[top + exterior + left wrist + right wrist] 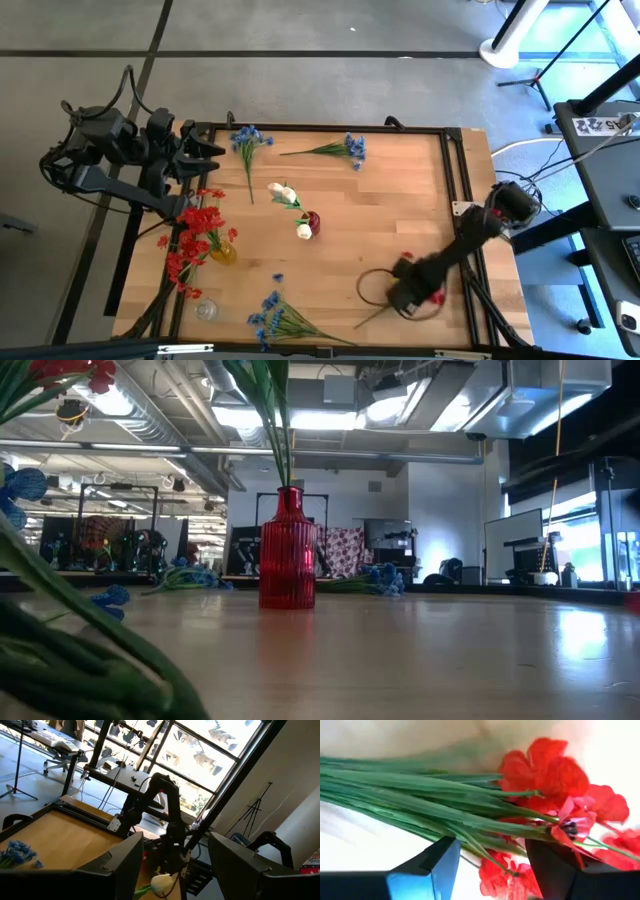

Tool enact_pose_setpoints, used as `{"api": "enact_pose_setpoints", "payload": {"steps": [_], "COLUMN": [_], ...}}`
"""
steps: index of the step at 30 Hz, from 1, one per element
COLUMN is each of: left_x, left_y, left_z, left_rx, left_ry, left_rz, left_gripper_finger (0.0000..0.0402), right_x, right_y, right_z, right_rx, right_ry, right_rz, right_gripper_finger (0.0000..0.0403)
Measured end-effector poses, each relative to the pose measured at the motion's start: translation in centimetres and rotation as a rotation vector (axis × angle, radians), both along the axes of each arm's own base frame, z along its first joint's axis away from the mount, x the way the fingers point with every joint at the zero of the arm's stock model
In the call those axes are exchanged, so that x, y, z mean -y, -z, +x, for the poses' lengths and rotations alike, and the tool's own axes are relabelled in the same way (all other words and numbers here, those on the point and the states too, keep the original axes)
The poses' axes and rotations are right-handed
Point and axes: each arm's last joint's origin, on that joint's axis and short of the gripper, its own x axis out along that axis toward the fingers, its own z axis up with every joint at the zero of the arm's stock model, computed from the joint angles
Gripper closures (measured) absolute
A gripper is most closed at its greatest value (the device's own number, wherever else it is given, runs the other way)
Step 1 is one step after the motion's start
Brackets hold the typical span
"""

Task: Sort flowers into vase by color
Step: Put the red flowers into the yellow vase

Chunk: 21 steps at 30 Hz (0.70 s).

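Note:
A red sprig (432,297) lies on the table near the right front corner, and its green stem (372,317) points toward the near edge. My right gripper (415,287) is low over it and open. In the right wrist view the stems (420,805) and red blooms (545,775) run crosswise past the fingertips of my right gripper (492,851). My left gripper (212,150) waits open at the far left corner (175,850). Red flowers (198,232) stand in a yellow vase (224,252). White tulips (285,195) stand in a red vase (312,220) (287,550). My right gripper comes from above, with the red sprig's stems (485,827) running crosswise past both fingertips, close to where the blooms begin. The sprig lies flat on the table. I cannot tell whether the fingers touch it.
Blue sprigs lie loose near the far edge (250,140) (345,150) and at the near edge (275,320). A small clear vase (205,310) stands at the near left corner. A black frame (455,180) runs around the wooden tabletop. The middle right of the table is bare wood.

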Motion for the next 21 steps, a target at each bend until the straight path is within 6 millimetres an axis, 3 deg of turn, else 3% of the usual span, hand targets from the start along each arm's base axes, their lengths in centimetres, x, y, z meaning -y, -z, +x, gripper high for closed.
{"api": "enact_pose_setpoints", "payload": {"steps": [6, 10, 13, 16, 21], "left_x": [0.0, 0.0, 0.0, 0.0, 0.0], "left_y": [0.0, 0.0, 0.0, 0.0, 0.2], "left_z": [0.0, 0.0, 0.0, 0.0, 0.0], "left_rx": [0.000, 0.000, 0.000, 0.000, -0.016], "left_ry": [0.000, 0.000, 0.000, -0.002, -0.002], "left_rz": [-0.001, -0.001, -0.003, -0.027, -0.032], "left_gripper_finger": [0.0184, 0.0184, 0.0184, 0.0184, 0.0184], "right_x": [4.7, 7.5, 8.7, 8.7, 5.9], "right_y": [-0.8, -3.7, -6.3, -7.8, -7.8], "right_z": [3.5, 5.3, 6.5, 6.9, 6.5], "right_rx": [0.077, 0.048, 0.037, 0.026, 0.051], "right_ry": [-0.134, -0.180, -0.067, 0.178, 0.435], "right_rz": [-0.027, -0.120, -0.132, -0.153, -0.180], "right_gripper_finger": [0.0180, 0.0180, 0.0180, 0.0180, 0.0180]}}
